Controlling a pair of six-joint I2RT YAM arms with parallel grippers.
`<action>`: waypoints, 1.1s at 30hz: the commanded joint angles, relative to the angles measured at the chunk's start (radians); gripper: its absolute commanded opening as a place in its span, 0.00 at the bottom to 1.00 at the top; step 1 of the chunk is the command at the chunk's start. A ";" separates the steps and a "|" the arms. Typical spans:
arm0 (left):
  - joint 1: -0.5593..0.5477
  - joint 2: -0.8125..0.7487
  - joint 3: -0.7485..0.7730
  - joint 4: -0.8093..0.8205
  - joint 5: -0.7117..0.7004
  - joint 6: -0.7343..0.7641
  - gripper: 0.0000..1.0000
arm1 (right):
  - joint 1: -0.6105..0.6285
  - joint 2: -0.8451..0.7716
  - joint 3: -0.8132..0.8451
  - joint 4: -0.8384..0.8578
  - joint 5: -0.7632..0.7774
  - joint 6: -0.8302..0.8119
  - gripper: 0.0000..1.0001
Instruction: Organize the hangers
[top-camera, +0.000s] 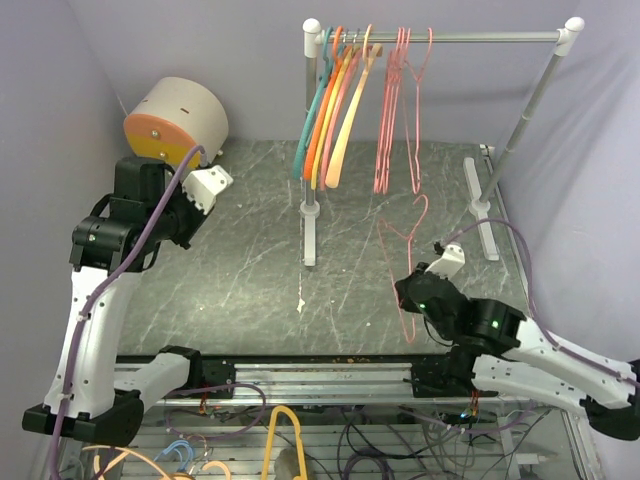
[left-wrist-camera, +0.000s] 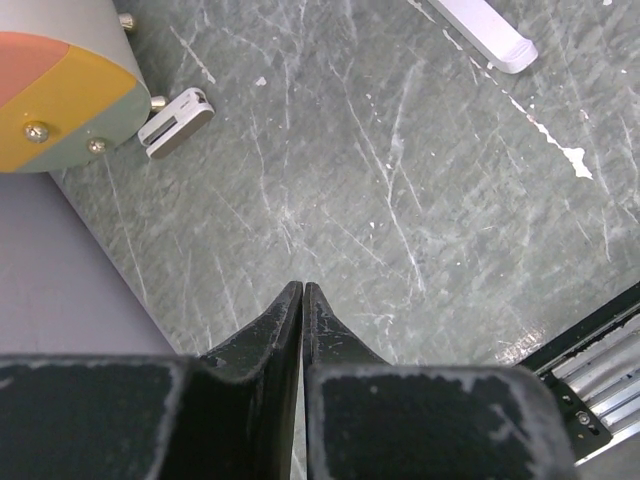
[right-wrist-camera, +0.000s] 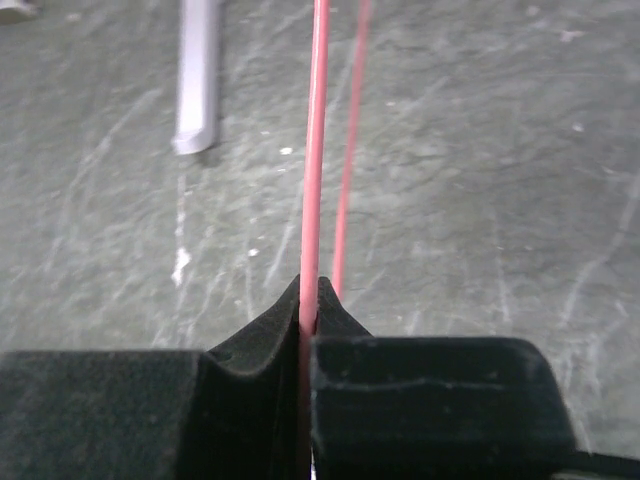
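Soft, even light falls from overhead on the grey marbled desk (top-camera: 250, 250), leaving only faint shadows below the silver metal rail with white corner joints (top-camera: 470, 37). From my left wrist the desk is crisp, with a pale sheen ahead of my left fingers (left-wrist-camera: 258, 335), which look slightly soft. From my right wrist the thin pink wire hanger (right-wrist-camera: 312, 150) is sharp at my right fingers (right-wrist-camera: 420, 395) and blurs farther off; the desk behind is hazy.

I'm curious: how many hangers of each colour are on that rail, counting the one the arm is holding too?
Teal plastic: 1
Orange plastic: 1
Yellow plastic: 1
Pink plastic: 1
Peach plastic: 1
Hanging pink wire: 3, as far as the bunch shows
Held pink wire, in the right gripper: 1
Total: 9
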 joint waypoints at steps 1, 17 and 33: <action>0.036 -0.026 0.001 -0.009 0.078 -0.029 0.15 | 0.005 0.159 0.080 -0.214 0.190 0.176 0.00; 0.070 -0.073 -0.064 -0.023 0.131 -0.020 0.13 | -0.535 0.253 0.008 0.352 -0.182 -0.325 0.00; 0.073 -0.111 -0.162 -0.004 0.087 0.004 0.13 | -0.827 0.375 0.259 0.440 -0.525 -0.683 0.00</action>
